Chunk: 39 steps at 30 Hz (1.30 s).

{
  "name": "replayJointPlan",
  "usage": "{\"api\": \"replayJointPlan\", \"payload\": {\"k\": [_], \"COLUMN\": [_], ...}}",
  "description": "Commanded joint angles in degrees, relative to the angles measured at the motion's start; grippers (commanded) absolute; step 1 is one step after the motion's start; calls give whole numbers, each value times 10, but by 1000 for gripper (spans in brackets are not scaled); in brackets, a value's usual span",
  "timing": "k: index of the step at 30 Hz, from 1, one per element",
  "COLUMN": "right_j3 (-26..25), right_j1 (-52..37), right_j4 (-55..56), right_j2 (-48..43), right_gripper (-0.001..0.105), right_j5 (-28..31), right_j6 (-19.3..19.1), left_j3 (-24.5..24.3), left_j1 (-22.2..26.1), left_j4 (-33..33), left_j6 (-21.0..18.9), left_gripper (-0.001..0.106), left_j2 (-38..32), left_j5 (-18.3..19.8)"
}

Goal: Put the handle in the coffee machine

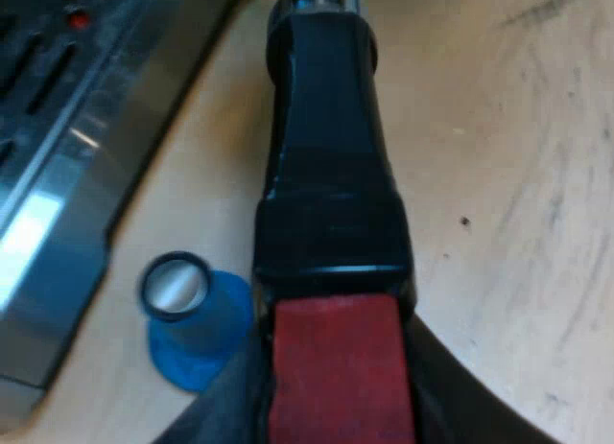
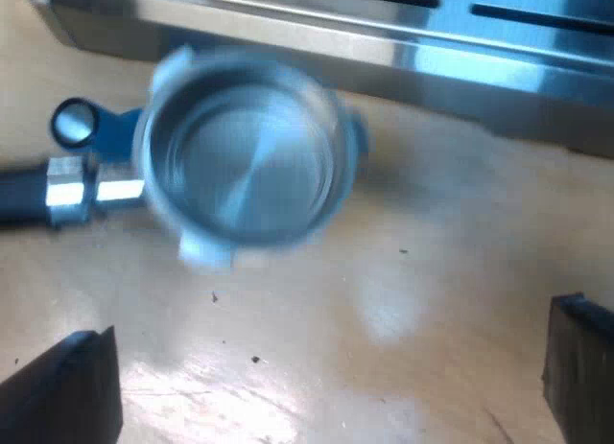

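L gripper (image 1: 334,319) clamps holder (image 1: 331,175) at its red end (image 1: 331,386). R gripper (image 2: 321,382) is spread, empty. Basket (image 2: 240,161) holds nothing, bare metal. Dial on basket, handle (image 2: 24,197) at 9: blue tamper (image 2: 91,128) ~10, machine (image 2: 384,41) front at 12, holder not yet in. Keep basket level, line up lugs w/ socket, then twist to lock.

We see a glossy black plastic handle (image 1: 331,175) ending in matt red, a brushed-metal round basket (image 2: 245,156), a shiny steel espresso machine (image 2: 403,56), a blue plastic tamper (image 1: 201,334) and a pale, scuffed wooden desk (image 1: 518,175).
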Motion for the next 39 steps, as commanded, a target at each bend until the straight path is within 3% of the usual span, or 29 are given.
{"api": "replayJointPlan", "payload": {"k": [1, 13, 22, 28, 35, 39], "right_j3": [-5, -5, -5, -5, -5, -5], "right_j1": [27, 132, 143, 143, 143, 151], "right_j4": [-14, -78, -149, -190, -220, -225], "right_j2": [-6, -6, 2, 20, 46, 69], "right_gripper": [90, 90, 90, 90, 90, 90], "right_j5": [32, 178, 221, 226, 228, 298], "right_j6": [-9, -9, 1, -4, -12, -21], "left_j3": [-20, -28, -28, -28, -28, -28], "left_j1": [17, 120, 187, 212, 280, 340], "left_j4": [-4, 41, 55, 55, 55, 54], "left_j6": [-7, 16, 76, 104, 155, 182], "left_gripper": [0, 0, 0, 0, 0, 0], "left_j2": [-9, -9, -9, -9, -6, 20], "left_j5": [28, 54, 110, 130, 166, 203]}}
